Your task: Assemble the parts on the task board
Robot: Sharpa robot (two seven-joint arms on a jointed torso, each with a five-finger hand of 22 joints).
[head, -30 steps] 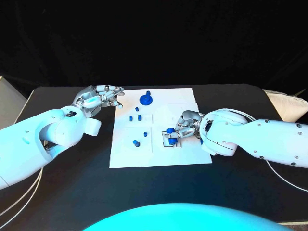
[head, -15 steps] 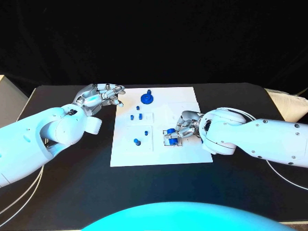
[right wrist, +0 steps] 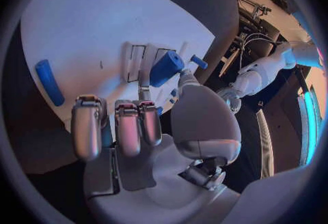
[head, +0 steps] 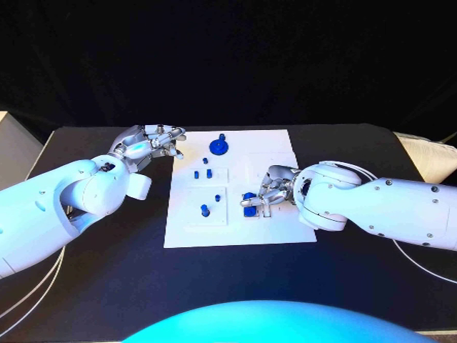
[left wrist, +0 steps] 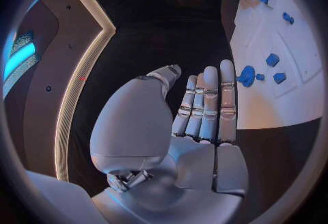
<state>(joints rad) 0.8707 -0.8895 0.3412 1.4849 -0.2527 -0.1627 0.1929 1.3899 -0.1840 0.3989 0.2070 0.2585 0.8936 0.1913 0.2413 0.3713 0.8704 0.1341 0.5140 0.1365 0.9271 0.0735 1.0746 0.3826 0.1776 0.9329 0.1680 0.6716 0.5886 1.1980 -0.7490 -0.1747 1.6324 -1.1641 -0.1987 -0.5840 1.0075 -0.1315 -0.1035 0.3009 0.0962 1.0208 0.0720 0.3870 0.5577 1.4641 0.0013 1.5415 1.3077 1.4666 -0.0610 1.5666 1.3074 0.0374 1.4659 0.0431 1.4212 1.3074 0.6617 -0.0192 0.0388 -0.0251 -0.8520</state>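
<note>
The white task board (head: 239, 229) lies in the middle of the black table. My right hand (head: 273, 187) rests over the board's right half and pinches a blue cylinder part (head: 251, 198) just above a set of slots; the right wrist view shows this cylinder (right wrist: 166, 68) at the thumb tip. A blue disc with a peg (head: 219, 147) stands at the board's far edge, small blue pieces (head: 201, 174) lie below it, and a blue peg (head: 204, 210) stands lower left. My left hand (head: 151, 141) hovers off the board's far left corner, fingers straight and holding nothing (left wrist: 205, 109).
A blue rod (right wrist: 48, 82) lies flat on the board near my right hand. A pale box (head: 2, 146) stands beyond the table's left edge. Bare black table (head: 105, 271) stretches in front of the board.
My right hand has edged slightly left over the slots with the blue cylinder still in it. The left hand has stayed about where it was.
</note>
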